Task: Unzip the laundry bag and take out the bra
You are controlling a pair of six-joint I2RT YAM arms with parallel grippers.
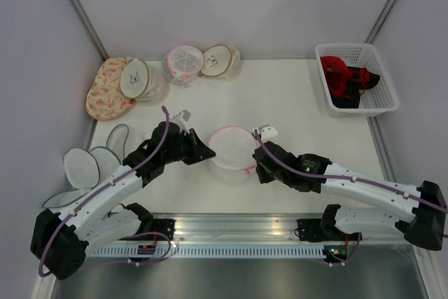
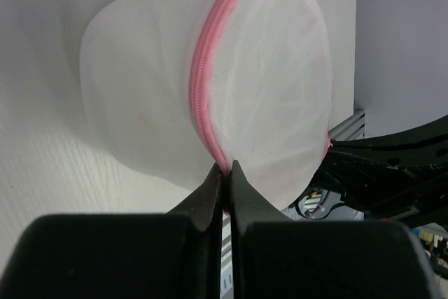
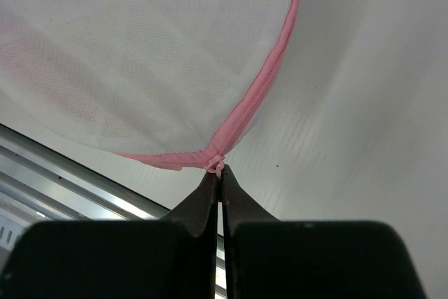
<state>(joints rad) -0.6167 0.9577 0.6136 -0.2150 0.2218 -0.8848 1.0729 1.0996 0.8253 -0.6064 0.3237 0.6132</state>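
Overhead view looks down on the table (image 1: pixel 280 96); both wrist views press close, apparently on one laundry bag (image 1: pixel 232 153).

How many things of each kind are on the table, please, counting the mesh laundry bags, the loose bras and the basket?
Round mesh laundry bags: 4 (pink-zipped white mesh laundry bag, pink-trimmed bag, two beige-topped bags)
Loose bras: 2 (peach floral bra, white grey-edged bra)
White plastic basket: 1, with the red and black clothes inside it not counted
Total: 7
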